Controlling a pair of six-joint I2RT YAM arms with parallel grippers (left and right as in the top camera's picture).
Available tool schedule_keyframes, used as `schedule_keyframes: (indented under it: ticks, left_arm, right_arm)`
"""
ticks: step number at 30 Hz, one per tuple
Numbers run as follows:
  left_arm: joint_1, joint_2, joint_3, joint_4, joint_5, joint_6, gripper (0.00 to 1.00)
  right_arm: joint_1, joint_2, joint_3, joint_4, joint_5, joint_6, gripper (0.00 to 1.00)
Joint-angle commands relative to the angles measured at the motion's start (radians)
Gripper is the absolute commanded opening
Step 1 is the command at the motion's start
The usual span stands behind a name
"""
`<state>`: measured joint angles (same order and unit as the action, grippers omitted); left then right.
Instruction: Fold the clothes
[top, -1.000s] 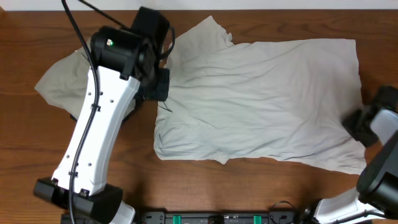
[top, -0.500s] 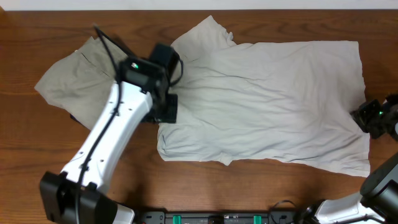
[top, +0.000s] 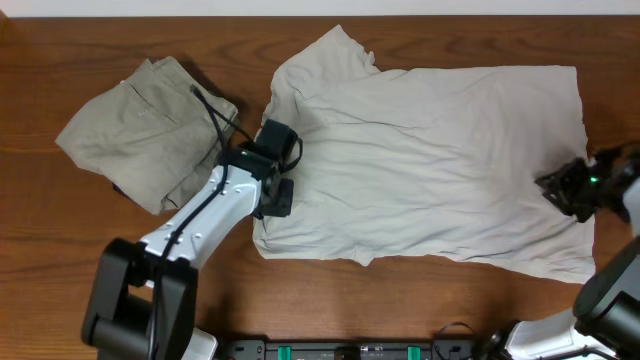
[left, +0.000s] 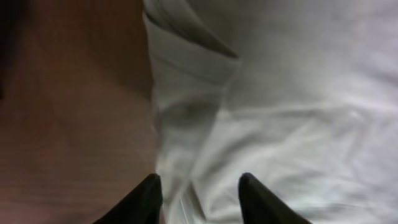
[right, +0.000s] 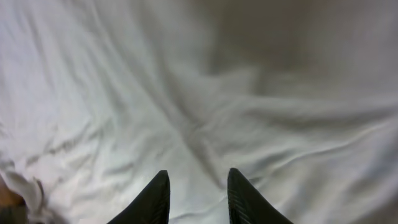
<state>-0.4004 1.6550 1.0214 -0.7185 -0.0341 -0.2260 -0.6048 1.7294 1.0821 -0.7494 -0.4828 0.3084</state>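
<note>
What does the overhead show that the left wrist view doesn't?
Overhead only: the whole shirt spread out, the trousers to its left, and the right gripper near its right edge. Left wrist only: the left gripper close up, fingers apart over the shirt's creased edge. Both: the shirt and the wooden table.

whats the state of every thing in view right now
T-shirt: spread out, wrinkled, held by neither hand
trousers: folded in a pile beside it, untouched
left hand: open, over the T-shirt's edge
right hand: open, over the T-shirt's fabric
</note>
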Motion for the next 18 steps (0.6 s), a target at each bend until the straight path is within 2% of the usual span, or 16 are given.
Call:
schedule_keyframes:
  ticks: [1,7,9,11,12,14,18]
  left_arm:
    - [0.0,0.045,-0.003,0.032,-0.083,0.061,0.39]
    - [0.0,0.115,-0.003,0.078,-0.084,0.124,0.35]
    - [0.0,0.121,-0.003,0.085,-0.094,0.13,0.29]
    - [0.001,0.122,-0.003,0.087,-0.141,0.126,0.18]
    - [0.001,0.12,-0.003,0.083,-0.181,0.108,0.11]
    - [0.001,0.118,-0.002,0.067,-0.258,0.048,0.07]
    - [0.001,0.118,-0.002,0.034,-0.347,-0.05,0.07]
  right_arm:
    - [0.068,-0.019,0.014,-0.014,-0.005,-0.037,0.29]
    - [0.185,-0.019,0.014,-0.034,0.061,-0.037,0.3]
    - [0.215,-0.019,0.014,-0.04,0.082,-0.037,0.3]
    - [0.248,-0.019,0.012,-0.041,0.113,-0.037,0.29]
    - [0.265,-0.018,0.009,-0.04,0.134,-0.036,0.27]
    - [0.294,-0.018,-0.003,-0.035,0.179,-0.035,0.24]
    - [0.34,-0.016,-0.06,0.002,0.286,0.023,0.17]
